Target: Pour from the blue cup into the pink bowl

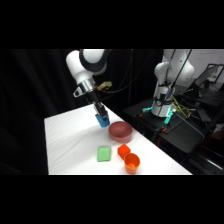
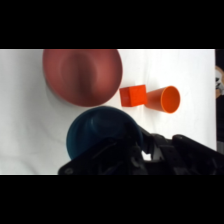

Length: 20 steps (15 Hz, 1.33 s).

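Gripper closed on blue cup at mid-frame in the side view, cup tilted just left of pink bowl, white table beneath, green square lower centre, orange cup standing at lower right, orange block beside it

A green block lay on the white table, near an orange block and an orange plastic cup standing upright.
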Motion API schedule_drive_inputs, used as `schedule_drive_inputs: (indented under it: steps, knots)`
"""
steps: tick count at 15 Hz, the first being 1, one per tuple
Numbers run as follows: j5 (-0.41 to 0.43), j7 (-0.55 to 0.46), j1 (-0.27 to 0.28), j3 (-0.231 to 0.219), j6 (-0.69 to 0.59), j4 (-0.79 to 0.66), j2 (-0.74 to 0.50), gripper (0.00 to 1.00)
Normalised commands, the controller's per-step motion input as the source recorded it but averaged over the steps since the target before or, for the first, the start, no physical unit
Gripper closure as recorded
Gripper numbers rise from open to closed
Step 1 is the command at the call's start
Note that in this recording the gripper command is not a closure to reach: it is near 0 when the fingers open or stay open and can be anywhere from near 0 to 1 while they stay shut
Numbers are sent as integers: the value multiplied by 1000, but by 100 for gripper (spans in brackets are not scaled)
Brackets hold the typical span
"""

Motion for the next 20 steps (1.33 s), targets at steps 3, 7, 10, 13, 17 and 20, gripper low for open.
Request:
schedule_drive_inputs:
  steps: [3, 7, 10, 13, 17, 20]
  knots:
    - [-387, 380, 85, 26, 680, -21, -12, 28]
    - [-385, 499, 104, -15, 747, 34, 192, 28]
    - [-339, 566, 157, -81, 592, 110, 385, 28]
    - [-245, 458, 193, -124, 356, 182, 397, 28]
    - [-164, 275, 158, -141, 80, 229, 262, 28]
    - [-123, 137, 86, -111, -136, 194, 107, 28]
